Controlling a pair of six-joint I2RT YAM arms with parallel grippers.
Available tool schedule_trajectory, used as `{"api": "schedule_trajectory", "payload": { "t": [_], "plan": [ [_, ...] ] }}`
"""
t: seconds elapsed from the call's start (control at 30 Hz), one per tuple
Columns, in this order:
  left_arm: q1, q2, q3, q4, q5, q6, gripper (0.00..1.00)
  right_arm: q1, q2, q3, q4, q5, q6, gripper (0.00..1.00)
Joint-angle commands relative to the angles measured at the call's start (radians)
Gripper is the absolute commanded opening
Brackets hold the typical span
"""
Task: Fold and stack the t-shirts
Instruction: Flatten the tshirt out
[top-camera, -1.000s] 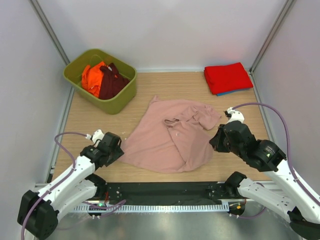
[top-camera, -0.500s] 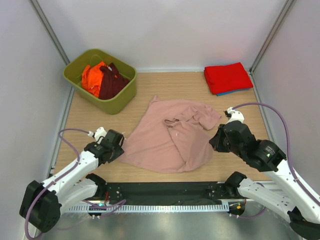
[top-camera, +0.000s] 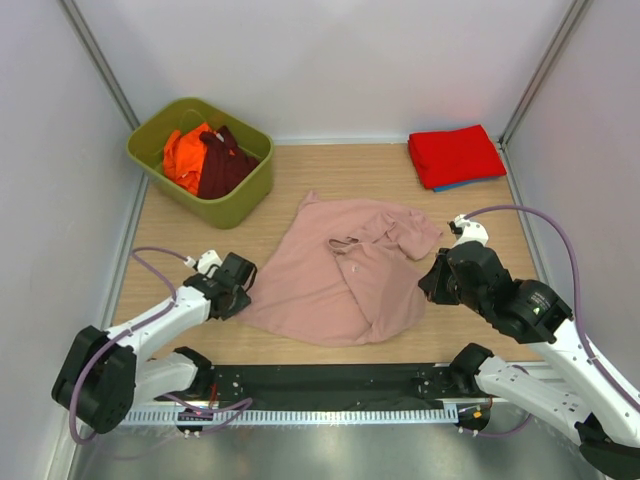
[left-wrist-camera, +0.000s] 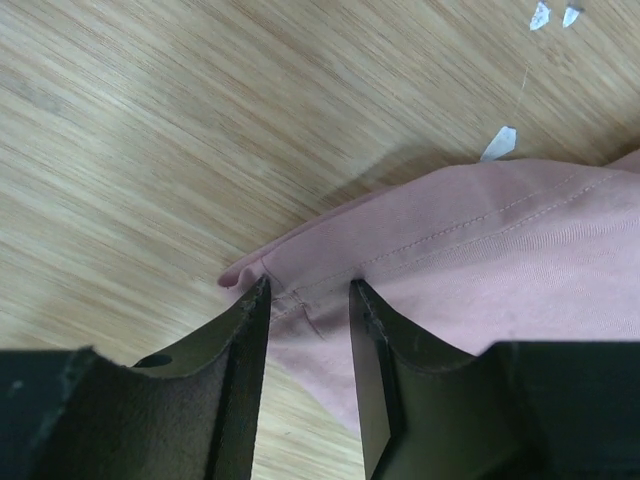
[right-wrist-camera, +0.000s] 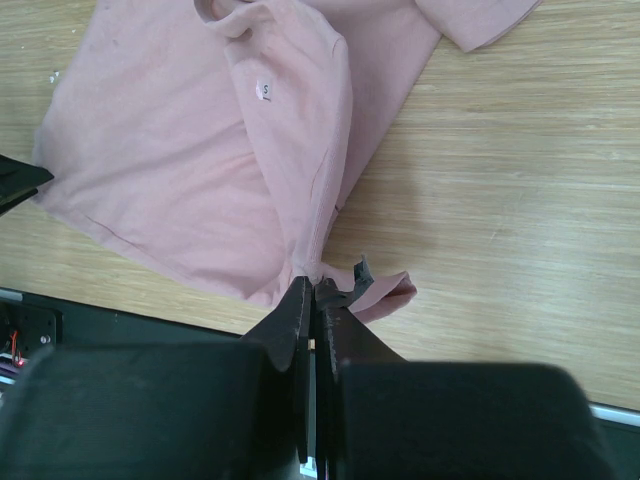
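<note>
Table: bare wood, white walls around.
Pink t-shirt: rumpled mid-table, between both arms.
Left gripper: jaws apart, straddling its hemmed corner — not clamped.
Right gripper: fingers pinched together on its near-right edge.
Red t-shirt: folded, far right corner.

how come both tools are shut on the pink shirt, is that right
Not quite. Only the right tool is shut on the pink shirt, pinching its near edge. The left tool is open, straddling the shirt's hem corner without closing on it, as the left wrist view shows.
</note>
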Motion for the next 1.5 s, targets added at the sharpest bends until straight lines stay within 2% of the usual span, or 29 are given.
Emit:
{"api": "schedule_trajectory", "payload": {
  "t": [0.0,0.07,0.1,0.13,0.2,0.27,0.33,0.43,0.5,0.57,0.7,0.83,0.9,0.97,1.1,1.23,1.47],
  "plan": [
    [-0.002,0.040,-0.005,0.046,-0.033,-0.009,0.36,-0.001,-0.003,0.008,0.041,-0.001,-0.006,0.01],
    [-0.002,0.048,-0.003,0.052,-0.035,-0.003,0.28,-0.003,0.000,0.007,0.041,-0.001,-0.008,0.01],
    [-0.002,0.043,0.004,0.052,-0.029,0.000,0.16,-0.003,0.002,0.010,0.041,0.003,-0.006,0.01],
    [-0.002,0.037,0.007,0.052,-0.023,0.000,0.10,-0.001,0.002,0.010,0.041,0.003,-0.006,0.01],
    [-0.002,0.002,0.018,0.037,-0.015,0.005,0.04,-0.001,0.004,0.014,0.041,0.009,-0.005,0.01],
    [-0.002,-0.033,0.038,0.019,-0.015,0.006,0.02,-0.001,0.010,0.020,0.038,0.021,-0.002,0.01],
    [-0.002,-0.087,0.056,-0.023,-0.032,0.017,0.03,-0.003,0.019,0.031,0.032,0.029,-0.002,0.01],
    [-0.002,-0.141,0.081,-0.051,-0.050,0.040,0.09,-0.001,0.030,0.040,0.033,0.031,-0.008,0.01],
    [-0.002,-0.154,0.077,-0.046,-0.049,0.048,0.15,-0.001,0.031,0.043,0.035,0.034,-0.011,0.01],
    [-0.003,-0.141,0.067,-0.021,-0.040,0.058,0.16,-0.003,0.030,0.048,0.033,0.035,-0.014,0.01],
    [-0.002,-0.089,0.049,0.015,-0.004,0.064,0.00,-0.001,0.031,0.051,0.035,0.028,-0.012,0.01],
    [-0.002,-0.069,0.044,0.023,-0.007,0.058,0.00,-0.001,0.027,0.054,0.030,0.022,-0.009,0.01],
    [-0.002,-0.072,0.046,0.002,-0.019,0.045,0.19,-0.003,0.025,0.054,0.030,0.025,-0.011,0.01],
    [-0.002,-0.072,0.032,-0.005,-0.024,0.029,0.29,-0.001,0.024,0.054,0.030,0.025,-0.014,0.01],
    [-0.002,-0.040,0.015,-0.009,-0.033,0.002,0.33,-0.003,0.023,0.051,0.035,0.022,-0.012,0.01],
    [-0.002,0.003,0.020,-0.001,-0.044,-0.008,0.33,-0.003,0.022,0.045,0.035,0.023,-0.019,0.01],
    [-0.003,0.095,0.021,0.029,-0.049,-0.011,0.22,-0.001,0.022,0.050,0.036,0.028,-0.026,0.01]
  ]
}}
